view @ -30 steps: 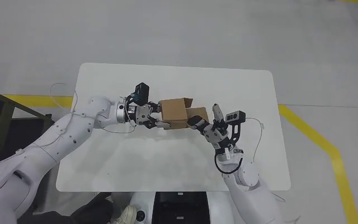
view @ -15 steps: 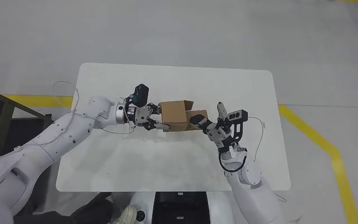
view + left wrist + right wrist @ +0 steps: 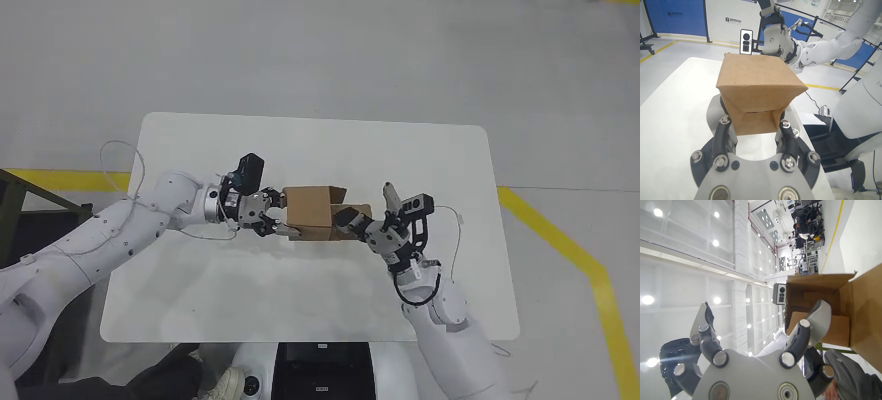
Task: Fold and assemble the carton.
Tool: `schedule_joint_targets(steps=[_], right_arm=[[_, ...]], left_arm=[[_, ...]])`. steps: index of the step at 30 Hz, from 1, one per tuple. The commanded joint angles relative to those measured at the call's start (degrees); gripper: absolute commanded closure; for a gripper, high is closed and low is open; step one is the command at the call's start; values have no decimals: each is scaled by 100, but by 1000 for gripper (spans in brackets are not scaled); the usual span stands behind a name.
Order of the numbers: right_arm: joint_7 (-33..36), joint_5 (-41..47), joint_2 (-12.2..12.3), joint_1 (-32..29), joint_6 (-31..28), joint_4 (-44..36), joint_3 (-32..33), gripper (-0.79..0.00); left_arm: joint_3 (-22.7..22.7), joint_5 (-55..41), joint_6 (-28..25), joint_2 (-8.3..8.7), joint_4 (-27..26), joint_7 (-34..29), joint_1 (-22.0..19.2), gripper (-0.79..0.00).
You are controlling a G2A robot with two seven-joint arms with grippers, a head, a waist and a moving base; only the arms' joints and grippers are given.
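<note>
Seen from above, the carton (image 3: 310,205) is near the centre of the table (image 3: 200,290), its long axis running from 9 to 3 o'clock. Its underside is clear of the tabletop.

The left gripper (image 3: 268,212) is at the carton's 9 o'clock end. It is clamped on the carton's folded, tapered end, with one finger (image 3: 724,130) on each side of the cardboard.

The right gripper (image 3: 370,208) is at the carton's 4 o'clock, at the open end. Its jaws are spread wide and grasp nothing. One finger (image 3: 819,317) reaches into the open end and lies against an inner flap (image 3: 836,330). The other finger (image 3: 703,315) stands free in the air, well apart from the cardboard. An outer flap (image 3: 821,280) sticks out from the opening.
</note>
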Motion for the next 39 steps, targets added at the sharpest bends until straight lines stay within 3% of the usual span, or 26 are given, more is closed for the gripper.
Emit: schedule_joint_targets(steps=[1,7,18,34,39], right_arm=[[-56,12,12,-36,-91,-83,124,-785],[-367,-207,18,82,-204,-229,286,-785],[-851,-684,-62,759,20,332,-21,-785],[-525,-964,-26,201,-147,-70,-180,-785],[-709,-919,-35,248,-326,-97,-107,-785]], left_arm=[[-4,77,0,21,-7,84,12,-449],[-4,324,0,80,-110,276,64,-446],[-4,724,0,195,-299,686,111,-446],[-4,741,0,219,-170,931,104,-434],[-4,747,0,204,-188,903,114,-440]])
